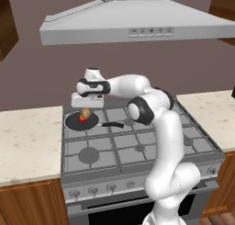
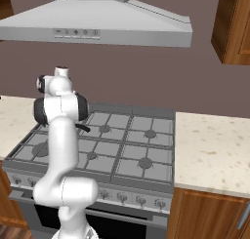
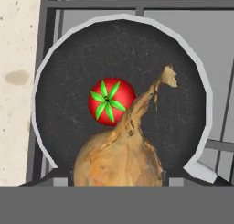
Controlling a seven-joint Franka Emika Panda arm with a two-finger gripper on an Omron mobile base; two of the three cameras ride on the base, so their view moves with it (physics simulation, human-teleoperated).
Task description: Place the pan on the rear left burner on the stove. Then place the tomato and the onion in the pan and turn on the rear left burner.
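The pincer (image 1: 86, 105) hangs over the pan (image 1: 73, 122), closed on the onion (image 3: 119, 158), whose bulb sits between its tips with the stalk pointing away. Just beyond the bulb the tomato (image 3: 111, 101) lies in the pan's middle. The pan rests on the stove (image 1: 137, 148) at its rear left burner. A high release could drop the onion onto the tomato and roll either over the shallow rim.
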